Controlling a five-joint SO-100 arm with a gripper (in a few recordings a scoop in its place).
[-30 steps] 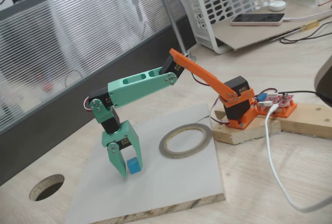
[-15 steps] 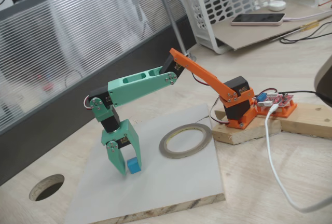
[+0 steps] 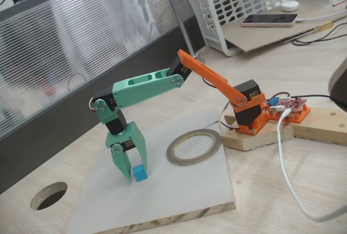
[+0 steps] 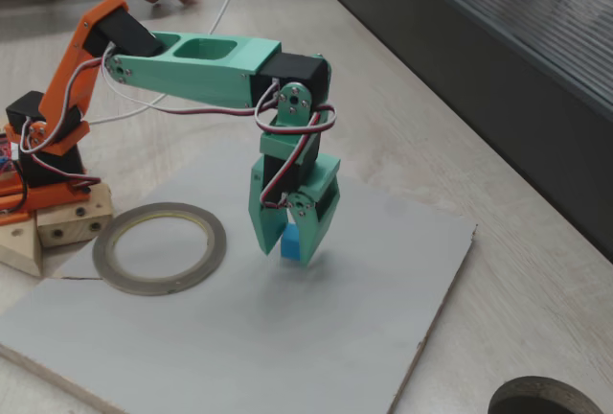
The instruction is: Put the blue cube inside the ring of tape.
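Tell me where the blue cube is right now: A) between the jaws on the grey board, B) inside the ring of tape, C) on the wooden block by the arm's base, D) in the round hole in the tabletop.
A: the blue cube sits between the gripper jaws on the grey board, apart from the ring of tape.

One fixed camera stands off the grey board's [image 3: 179,190] near edge, looking down across the worktop [image 3: 282,190] toward the ribbed partition. The other sits closer, on the opposite side, angled down. Both cover the board, arm [image 3: 146,89] and tape ring [image 4: 158,248].
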